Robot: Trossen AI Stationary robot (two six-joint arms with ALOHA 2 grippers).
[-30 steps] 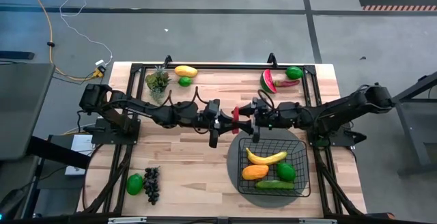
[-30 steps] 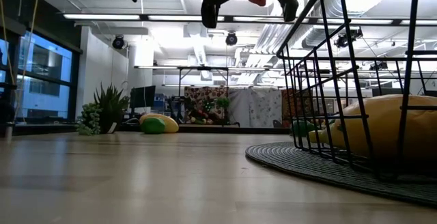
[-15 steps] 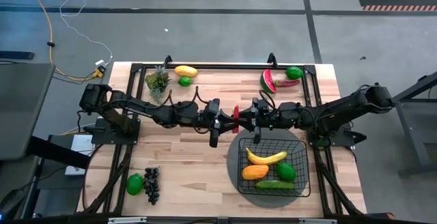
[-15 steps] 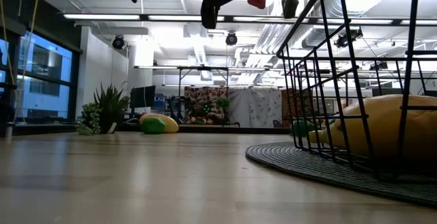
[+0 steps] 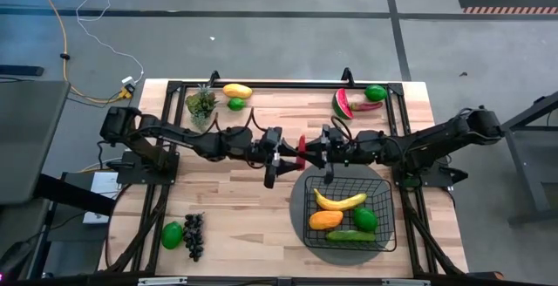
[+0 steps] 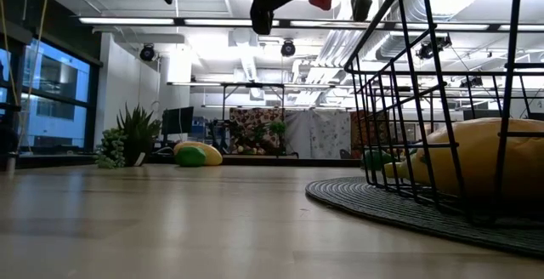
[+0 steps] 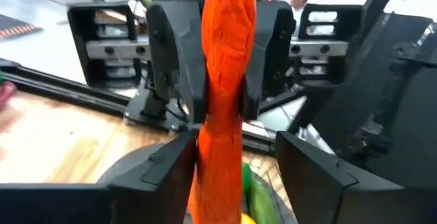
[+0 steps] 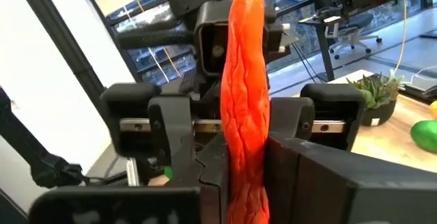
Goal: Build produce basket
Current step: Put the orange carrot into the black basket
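Over the wooden table [image 5: 235, 190], right end effector [image 5: 310, 153] clamps chili [image 5: 302, 146]; left end effector [image 5: 288, 156] apart.

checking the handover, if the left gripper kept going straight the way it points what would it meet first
The red chili, right at its fingertips, then the right gripper facing it and closed on that chili. The left gripper looks partly open around it; exact contact is unclear.

Red wrinkled toy chili [image 5: 302, 145], black wire-mesh basket [image 5: 381, 185] on round grey mat [image 5: 299, 219]; inside: yellow banana [image 5: 339, 201], orange mango [image 5: 325, 220], green lime [image 5: 365, 219], green cucumber [image 5: 350, 235].
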